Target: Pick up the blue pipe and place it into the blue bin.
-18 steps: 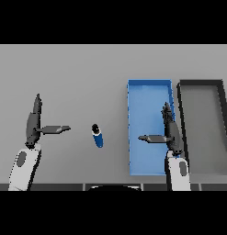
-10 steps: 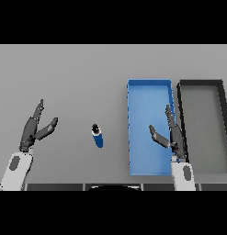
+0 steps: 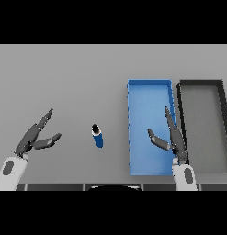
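The pipe (image 3: 97,136) stands upright on the grey table (image 3: 78,78), between the two hands and just left of the blue bin (image 3: 149,92), not touching it. The left hand (image 3: 34,137) hovers well left of the pipe, fingers straight and thumb spread, holding nothing. The right hand (image 3: 172,137) hangs over the bin's right side, fingers extended and thumb pointing left, also empty. A black bin (image 3: 201,83) sits right beside the blue one.

blue pipe (image 3: 98,136) standing upright on table, left of blue bin (image 3: 149,87)
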{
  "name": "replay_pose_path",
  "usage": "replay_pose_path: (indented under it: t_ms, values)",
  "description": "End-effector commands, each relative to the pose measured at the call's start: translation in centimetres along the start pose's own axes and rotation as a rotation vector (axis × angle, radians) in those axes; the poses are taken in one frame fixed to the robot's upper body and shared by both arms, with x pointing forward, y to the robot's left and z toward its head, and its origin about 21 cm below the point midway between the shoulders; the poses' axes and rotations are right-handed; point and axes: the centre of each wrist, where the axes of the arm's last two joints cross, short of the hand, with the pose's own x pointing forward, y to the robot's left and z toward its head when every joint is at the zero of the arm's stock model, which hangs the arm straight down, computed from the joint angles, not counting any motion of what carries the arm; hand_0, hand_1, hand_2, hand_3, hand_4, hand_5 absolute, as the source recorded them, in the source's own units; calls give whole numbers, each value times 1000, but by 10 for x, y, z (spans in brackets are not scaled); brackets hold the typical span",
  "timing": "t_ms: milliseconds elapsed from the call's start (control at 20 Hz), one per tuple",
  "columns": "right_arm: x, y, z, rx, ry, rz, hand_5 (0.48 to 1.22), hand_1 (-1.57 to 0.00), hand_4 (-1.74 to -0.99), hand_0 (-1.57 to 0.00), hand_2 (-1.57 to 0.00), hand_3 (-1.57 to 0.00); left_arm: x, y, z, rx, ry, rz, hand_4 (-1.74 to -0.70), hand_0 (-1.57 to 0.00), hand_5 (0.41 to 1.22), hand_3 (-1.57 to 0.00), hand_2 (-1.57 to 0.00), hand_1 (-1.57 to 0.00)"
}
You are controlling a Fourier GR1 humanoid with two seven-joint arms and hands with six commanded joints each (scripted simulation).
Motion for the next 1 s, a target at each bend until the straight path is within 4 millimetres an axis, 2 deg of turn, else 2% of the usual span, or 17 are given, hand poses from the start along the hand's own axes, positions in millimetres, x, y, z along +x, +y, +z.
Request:
replay_pose_path:
  t_ms: [0,150,250,450,600,700,850,950]
  values:
    - [1,-1,-1,2,-14,-1,616,1,-1179,1,1,1,3,-6,0,-45,-1,-1,-1026,1,549,1,1,1]
    - [-2,1,4,12,-7,-1,616,1,-1173,1,1,1,8,-34,-3,-168,18,17,-1095,1,510,1,1,1]
    - [2,1,-2,10,-3,2,618,1,-1174,1,1,1,13,-50,-6,-219,33,6,-1126,1,485,1,1,1]
    - [1,0,1,0,5,-13,615,1,-1197,1,1,1,13,-79,-16,-298,41,6,-1139,1,450,1,1,1]
    - [0,0,3,9,-2,-22,627,1,-1218,1,1,1,14,-97,-32,-311,20,23,-1147,1,452,1,1,1]
    - [0,-2,3,-2,13,-15,624,1,-1214,1,1,1,11,-105,-38,-309,0,33,-1154,1,459,1,1,1]
    - [0,0,5,7,17,-12,621,1,-1202,1,1,1,8,-128,-50,-307,-17,64,-1150,1,460,1,1,1]
    - [1,-1,4,-1,6,-16,631,1,-1210,1,1,1,8,-131,-61,-309,-26,71,-1134,1,459,1,1,1]
